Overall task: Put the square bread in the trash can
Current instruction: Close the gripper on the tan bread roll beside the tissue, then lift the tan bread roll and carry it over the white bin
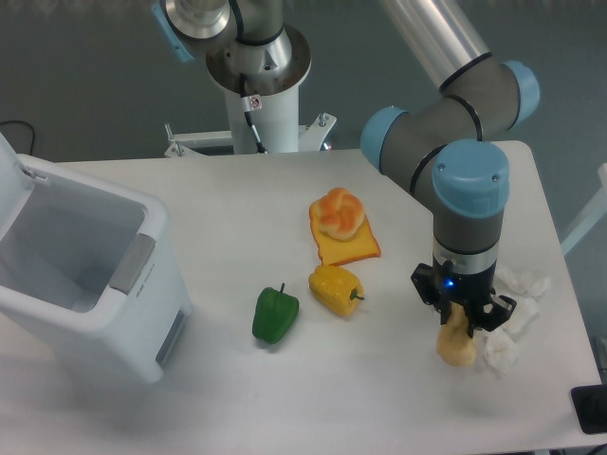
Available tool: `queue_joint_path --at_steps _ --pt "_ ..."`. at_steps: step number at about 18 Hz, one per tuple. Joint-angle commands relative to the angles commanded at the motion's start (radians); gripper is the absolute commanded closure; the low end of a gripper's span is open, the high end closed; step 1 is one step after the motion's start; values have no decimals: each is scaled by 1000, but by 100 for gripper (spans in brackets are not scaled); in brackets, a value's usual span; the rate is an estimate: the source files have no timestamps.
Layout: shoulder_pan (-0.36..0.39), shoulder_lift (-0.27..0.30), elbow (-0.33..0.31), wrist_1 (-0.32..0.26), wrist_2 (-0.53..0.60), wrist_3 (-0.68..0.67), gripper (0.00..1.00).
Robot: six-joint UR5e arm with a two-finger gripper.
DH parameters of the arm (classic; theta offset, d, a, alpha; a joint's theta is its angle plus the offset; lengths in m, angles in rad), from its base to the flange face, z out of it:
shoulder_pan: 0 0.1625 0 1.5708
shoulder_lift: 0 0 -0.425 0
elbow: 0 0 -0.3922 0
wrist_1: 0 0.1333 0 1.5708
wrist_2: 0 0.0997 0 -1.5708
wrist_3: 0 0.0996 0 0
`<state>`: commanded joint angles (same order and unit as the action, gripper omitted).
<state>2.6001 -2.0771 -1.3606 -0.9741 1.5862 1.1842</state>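
- The arm (446, 104) reaches in from the top of the frame, elbows over the table's (237, 199) far right side and drops its wrist straight down, blue cap facing the camera.
- The gripper (458, 327) points vertically at the table, its fingers closed on the top of the bread (457, 346), a pale tan lump.
- The bread's lower half shows below the fingers; it hangs well above the table.
- Just right of the bread, crumpled white paper (512, 322) lies on the table, well below the gripper.
- Left of the bread, near the table's middle, a yellow pepper (335, 289) lies, with a green pepper (275, 315) further left, the two apart.
- Beyond the yellow pepper, an orange toast slice (346, 245) lies flat, a round bun (340, 212) sitting on its far end.
- The trash can (90, 284) stands well to the left of the bread, at the table's left edge, lid up and open, a grey panel on its near rim.
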Motion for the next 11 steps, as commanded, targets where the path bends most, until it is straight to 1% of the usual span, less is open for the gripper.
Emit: queue_joint_path --at_steps 4,7,11 --pt "-6 31 -9 0 -3 -3 60" --pt "-26 57 -26 0 2 -9 60" --pt "-58 103 -38 0 3 -60 63"
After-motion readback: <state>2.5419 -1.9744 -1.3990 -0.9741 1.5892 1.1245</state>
